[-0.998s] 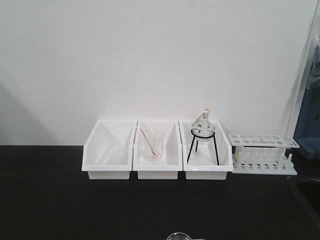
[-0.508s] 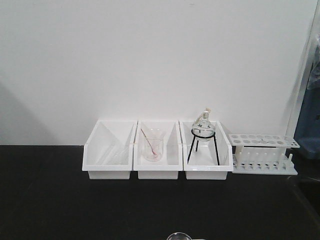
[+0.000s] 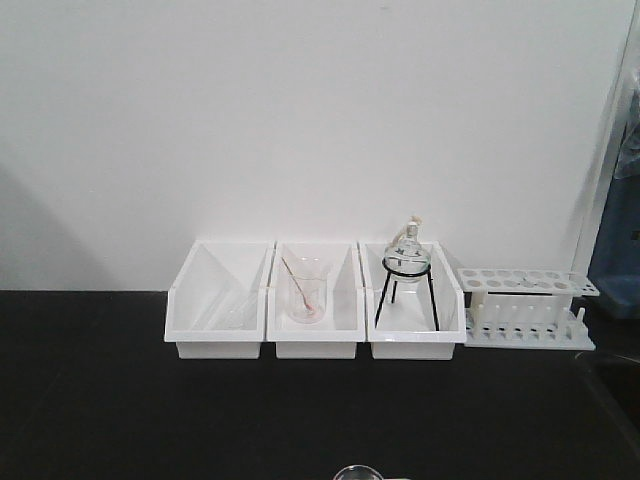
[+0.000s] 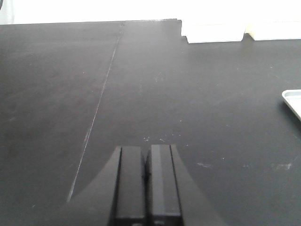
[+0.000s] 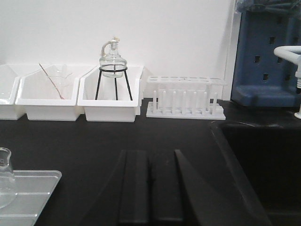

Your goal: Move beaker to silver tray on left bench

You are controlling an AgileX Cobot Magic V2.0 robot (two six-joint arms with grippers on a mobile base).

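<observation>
Beaker already on the silver tray, both grippers closed empty, any careless swing could topple it.

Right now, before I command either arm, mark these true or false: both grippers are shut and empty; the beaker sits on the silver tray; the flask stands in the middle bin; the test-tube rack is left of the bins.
1. True: left gripper and right gripper are shut, empty.
2. True: the beaker stands on the silver tray.
3. False: the flask stands in the rightmost bin.
4. False: the test-tube rack is right of the bins.
</observation>
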